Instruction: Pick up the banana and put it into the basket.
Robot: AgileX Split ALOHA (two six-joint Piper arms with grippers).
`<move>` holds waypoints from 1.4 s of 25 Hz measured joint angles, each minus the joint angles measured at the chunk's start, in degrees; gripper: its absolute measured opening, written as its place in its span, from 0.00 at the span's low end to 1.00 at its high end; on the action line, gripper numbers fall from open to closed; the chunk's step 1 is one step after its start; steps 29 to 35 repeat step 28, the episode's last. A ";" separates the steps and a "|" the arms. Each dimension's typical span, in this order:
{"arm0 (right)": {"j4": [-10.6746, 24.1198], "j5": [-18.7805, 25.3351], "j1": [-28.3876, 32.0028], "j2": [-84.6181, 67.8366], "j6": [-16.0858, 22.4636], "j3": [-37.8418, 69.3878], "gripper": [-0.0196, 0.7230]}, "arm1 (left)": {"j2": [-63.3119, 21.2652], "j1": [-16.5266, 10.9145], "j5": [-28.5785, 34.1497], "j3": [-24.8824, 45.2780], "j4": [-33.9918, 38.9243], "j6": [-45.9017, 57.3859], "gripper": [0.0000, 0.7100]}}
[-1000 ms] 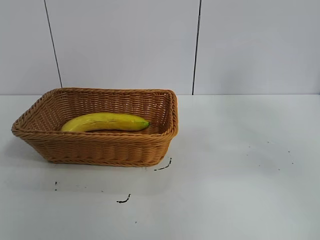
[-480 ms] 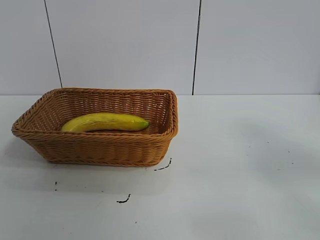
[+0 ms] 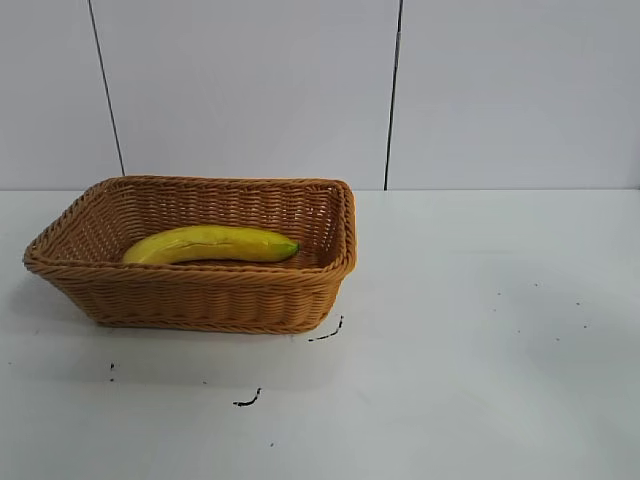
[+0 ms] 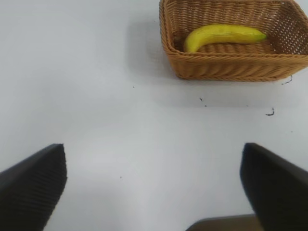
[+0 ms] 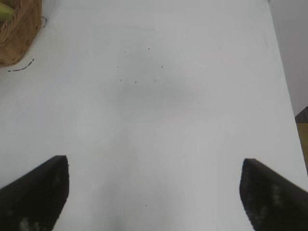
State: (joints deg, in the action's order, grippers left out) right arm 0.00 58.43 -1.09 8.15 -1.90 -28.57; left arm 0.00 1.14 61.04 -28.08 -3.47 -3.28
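Lying in basket, banana, unlabelled

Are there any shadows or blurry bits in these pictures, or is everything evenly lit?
Exterior view: soft, even light; the basket casts only a faint shadow on the table, and the banana looks crisp. Left wrist view: the dark fingers at the frame's edge are blurred. Right wrist view: a dim grey patch on the tabletop.
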 joint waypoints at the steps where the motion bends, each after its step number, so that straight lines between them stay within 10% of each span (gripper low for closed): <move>1: 0.00 0.00 0.00 -1.19 0.00 0.05 0.95 | 0.00 0.00 0.00 0.00 0.00 0.00 0.98; 35: 0.00 0.06 0.00 -8.45 0.00 0.17 0.95 | 0.00 0.00 0.00 0.00 0.00 0.00 0.98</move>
